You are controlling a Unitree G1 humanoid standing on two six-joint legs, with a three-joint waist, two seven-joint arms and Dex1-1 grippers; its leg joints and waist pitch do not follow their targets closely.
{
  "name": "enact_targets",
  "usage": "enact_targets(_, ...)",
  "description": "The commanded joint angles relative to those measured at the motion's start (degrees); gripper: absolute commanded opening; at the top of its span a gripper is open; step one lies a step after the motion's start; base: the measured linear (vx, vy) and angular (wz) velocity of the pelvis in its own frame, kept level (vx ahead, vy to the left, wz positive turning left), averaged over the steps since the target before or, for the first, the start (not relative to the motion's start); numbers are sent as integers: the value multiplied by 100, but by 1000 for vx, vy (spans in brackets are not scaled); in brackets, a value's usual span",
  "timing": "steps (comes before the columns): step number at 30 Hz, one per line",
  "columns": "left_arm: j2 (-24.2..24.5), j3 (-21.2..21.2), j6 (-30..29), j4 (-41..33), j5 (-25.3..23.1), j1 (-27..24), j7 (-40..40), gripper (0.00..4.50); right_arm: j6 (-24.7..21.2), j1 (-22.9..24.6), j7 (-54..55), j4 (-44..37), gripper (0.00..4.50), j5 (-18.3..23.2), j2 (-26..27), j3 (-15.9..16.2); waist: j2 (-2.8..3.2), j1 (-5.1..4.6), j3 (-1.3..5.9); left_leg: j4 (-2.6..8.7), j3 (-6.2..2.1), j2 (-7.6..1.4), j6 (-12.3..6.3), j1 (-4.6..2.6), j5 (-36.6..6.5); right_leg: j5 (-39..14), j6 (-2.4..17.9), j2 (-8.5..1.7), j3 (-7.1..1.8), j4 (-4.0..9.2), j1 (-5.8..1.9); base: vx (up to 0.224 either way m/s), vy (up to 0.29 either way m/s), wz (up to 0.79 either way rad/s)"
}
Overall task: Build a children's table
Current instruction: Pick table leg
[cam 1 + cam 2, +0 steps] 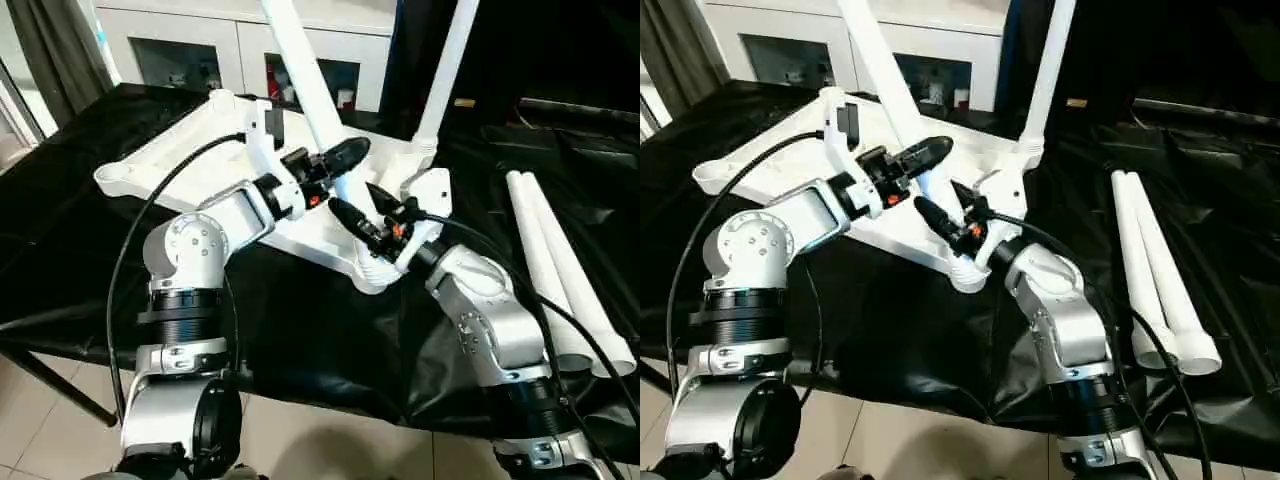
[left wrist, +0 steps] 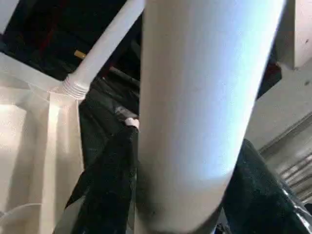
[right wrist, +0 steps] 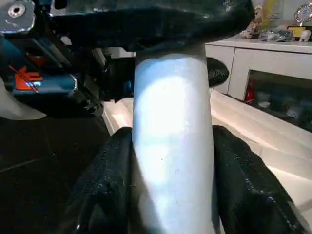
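Left eye view showed the upturned tabletop (image 1: 200, 160) at frame centre; both the left pincer (image 1: 335, 160) and right pincer (image 1: 350, 215) clenched one leg (image 1: 300, 60), likely steadying it into a socket.

lighting: even indoor light from above; head views bright and mostly sharp. white tabletop (image 1: 200, 150) and loose legs (image 1: 560, 270) near overexposed, ribbing washed out. black cloth (image 1: 80, 240) shows soft sheen on its folds, little shadow detail. silver forearms carry small highlights.
wrist views: close leg (image 2: 195, 107) out of focus, bluish-white glare down its middle, shaded at the rim. black fingers (image 3: 105, 190) blurred, faint speckled gloss. cabinet (image 3: 273, 68) behind, soft.
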State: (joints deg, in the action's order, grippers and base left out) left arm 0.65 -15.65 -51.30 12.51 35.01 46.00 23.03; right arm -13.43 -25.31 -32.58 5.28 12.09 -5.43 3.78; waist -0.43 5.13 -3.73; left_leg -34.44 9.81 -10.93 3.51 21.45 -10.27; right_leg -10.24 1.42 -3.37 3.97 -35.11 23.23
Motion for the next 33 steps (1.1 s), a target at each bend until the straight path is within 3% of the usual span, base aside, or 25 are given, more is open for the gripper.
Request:
enact_targets(1, 135, 196, 99, 100, -195, 12, 125, 218, -75, -184, -125, -39, 241, 302, 34, -85, -90, 4, 438, 359, -40, -158, -307, -46, -589, -1113, 834, -422, -278, 422, -353, 0, 0, 0)
enact_targets(8, 623, 706, 256, 56, -392, -40, 779, 188, -513, -339, -392, -92, 297, 678, -93, -220, -103, -3, 430, 374, -46, -180, -254, -63, -532, -950, 894, -430, -287, 379, -348, 0, 0, 0)
enact_targets(9, 759, 845, 310, 34, -423, -49, 1005, 187, -857, -385, -552, -121, 297, 874, -182, -262, -135, -9, 428, 377, -42, -176, -276, -66, -497, -877, 910, -418, -292, 379, -358, 0, 0, 0)
enact_targets(11, 943, 974, 380, 43, -455, -10, 1274, 186, -1426, -450, -950, -202, 297, 1185, -417, -253, -110, 16, 435, 374, -47, -187, -262, -74, -469, -802, 937, -431, -295, 359, -365, 0, 0, 0)
enact_targets(14, 1226, 1166, 429, 17, -443, 71, 1783, 186, -2191, -533, -1499, -304, 297, 1589, -838, -157, -141, 34, 440, 368, -40, -187, -268, -69, -404, -598, 1024, -436, -294, 341, -382, 0, 0, 0)
enact_targets(18, 1473, 1361, 429, -184, -331, 115, 2330, 186, -2753, -614, -2122, -351, 297, 1812, -1317, 71, -159, 52, 433, 361, -34, -183, -200, -65, -444, -784, 1039, -460, -294, 344, -392, 0, 0, 0)
enact_targets(28, 1580, 1744, 343, -745, -134, 13, 2911, 186, -3161, -642, -2444, -346, 297, 1761, -1616, 477, -193, 79, 427, 352, -25, -197, -93, -57, -422, -910, 1072, -466, -297, 333, -368, 0, 0, 0)
enact_targets(33, 1553, 1832, 273, -887, -75, -19, 2979, 186, -3255, -723, -2342, -209, 297, 1691, -1569, 540, -204, 98, 429, 352, -26, -192, -34, -58, -458, -1049, 979, -466, -296, 347, -368, 0, 0, 0)
